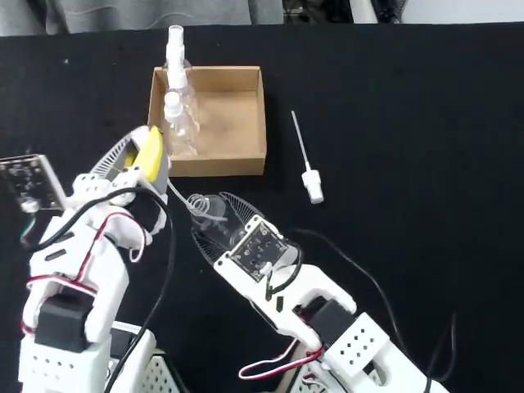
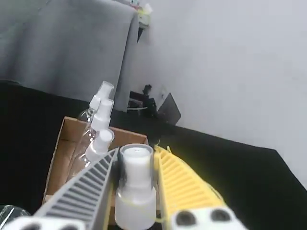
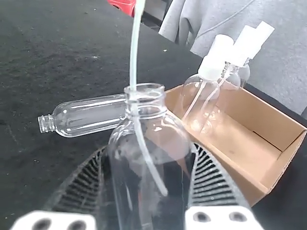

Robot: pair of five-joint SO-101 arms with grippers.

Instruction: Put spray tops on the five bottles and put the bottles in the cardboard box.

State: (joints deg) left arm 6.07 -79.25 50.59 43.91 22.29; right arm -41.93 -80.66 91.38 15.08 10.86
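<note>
My right gripper (image 1: 219, 223) is shut on a clear open-necked bottle (image 3: 146, 158), holding it upright in front of the cardboard box (image 1: 237, 123). My left gripper (image 2: 135, 160), with one grey and one yellow finger, is shut on a white spray top (image 2: 135, 187) just above and beside that bottle. The top's thin tube (image 3: 136, 57) runs down through the bottle's neck. Three bottles with spray tops (image 2: 101, 115) stand along one side of the box. Another uncapped bottle (image 3: 86, 117) lies on its side on the black table.
A loose spray top (image 1: 312, 185) with its long tube lies on the black table to the right of the box. The table's far right corner is bare cloth. Grey fabric (image 1: 164, 12) hangs behind the table's far edge.
</note>
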